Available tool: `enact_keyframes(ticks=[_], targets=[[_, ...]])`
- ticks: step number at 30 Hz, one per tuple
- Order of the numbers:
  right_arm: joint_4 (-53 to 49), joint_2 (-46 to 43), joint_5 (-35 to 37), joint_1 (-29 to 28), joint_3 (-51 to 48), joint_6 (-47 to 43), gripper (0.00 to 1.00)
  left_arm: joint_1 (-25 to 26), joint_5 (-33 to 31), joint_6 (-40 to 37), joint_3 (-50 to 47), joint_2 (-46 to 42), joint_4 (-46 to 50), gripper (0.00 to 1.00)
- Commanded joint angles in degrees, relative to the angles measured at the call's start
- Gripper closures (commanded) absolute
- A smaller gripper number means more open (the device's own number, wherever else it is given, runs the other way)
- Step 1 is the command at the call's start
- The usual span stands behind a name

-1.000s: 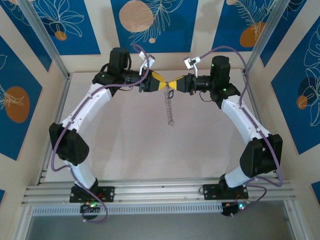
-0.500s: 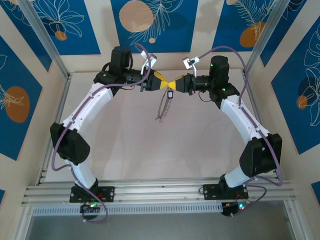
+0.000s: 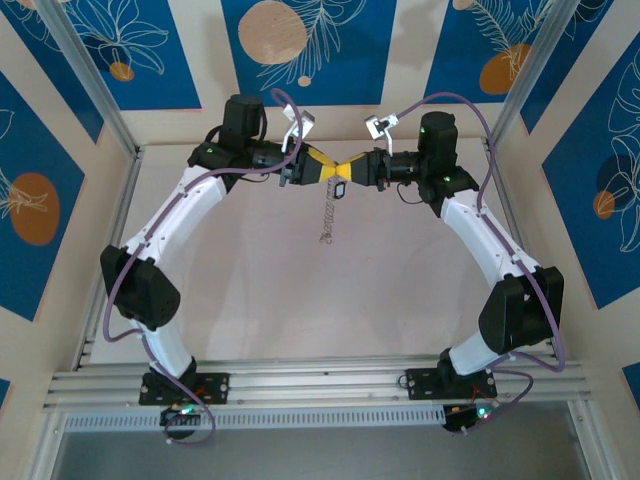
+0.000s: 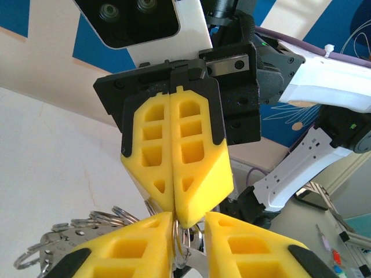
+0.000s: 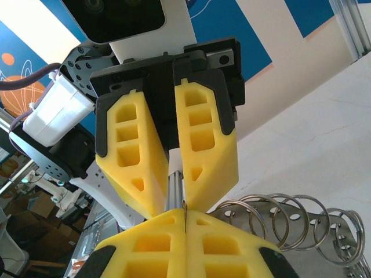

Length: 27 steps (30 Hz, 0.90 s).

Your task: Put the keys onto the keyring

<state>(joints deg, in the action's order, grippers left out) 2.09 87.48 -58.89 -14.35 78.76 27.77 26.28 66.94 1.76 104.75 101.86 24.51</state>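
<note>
Count: two arms, two grippers, one key, one keyring.

Position: you have the left gripper (image 3: 330, 172) and the right gripper (image 3: 354, 168) meeting tip to tip over the far part of the table (image 3: 260, 290).

Right gripper: the yellow pads are pressed flat together with no gap. A thin dark line sits in the seam at the tips. You cannot tell from these views whether that is wire being pinched.

Left gripper: the jaws are a narrow gap apart, and a thin pale metal piece runs through the gap. A wire ring also shows in the gap in the left wrist view. You cannot tell whether the pads press on the metal or only flank it.

Key (image 3: 340, 190): one small dark oblong tag with a pale centre. It sits directly under the point where the fingertips meet, at the top end of the keyring.

Keyring (image 3: 327, 222): silvery grey. From above it reads as a thin, bumpy strand hanging from the meeting point and drifting slightly left. You cannot tell whether its lower end touches the table. Close up it is a row of overlapping wire loops on a perforated metal strip. At least four loops show in the right wrist view, just right of the closed pads.
</note>
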Motion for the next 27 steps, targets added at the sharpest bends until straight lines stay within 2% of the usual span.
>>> enact_keyframes(ticks=[1, 9, 13, 19, 23, 27], targets=[[0.34, -0.11, -0.08, 0.50, 1.81, -0.44, 1.00, 0.43, 2.84, -1.60, 1.69, 0.63, 1.13, 0.78], [1.37, 0.10, -0.01, 0.46, 1.21, 0.15, 1.00, 0.86, 2.93, -1.45, 1.69, 0.86, 0.54, 0.88], [1.82, -0.09, -0.13, 0.37, 0.87, 0.36, 1.00, 1.25, 2.63, -1.76, 1.59, 0.70, 0.54, 1.00], [3.42, -0.45, 0.43, 0.51, 0.94, 2.33, 1.00, 1.84, 1.78, -0.85, 0.22, 0.16, -2.06, 1.00], [4.78, -2.84, 1.65, 1.36, -0.26, 3.38, 0.64, 1.76, -1.81, 5.24, -5.55, -2.11, -13.11, 1.00], [7.08, -5.89, 1.71, 3.54, -2.76, 4.13, 0.57, 1.57, -2.45, 13.24, -9.90, -2.93, -26.00, 1.00]])
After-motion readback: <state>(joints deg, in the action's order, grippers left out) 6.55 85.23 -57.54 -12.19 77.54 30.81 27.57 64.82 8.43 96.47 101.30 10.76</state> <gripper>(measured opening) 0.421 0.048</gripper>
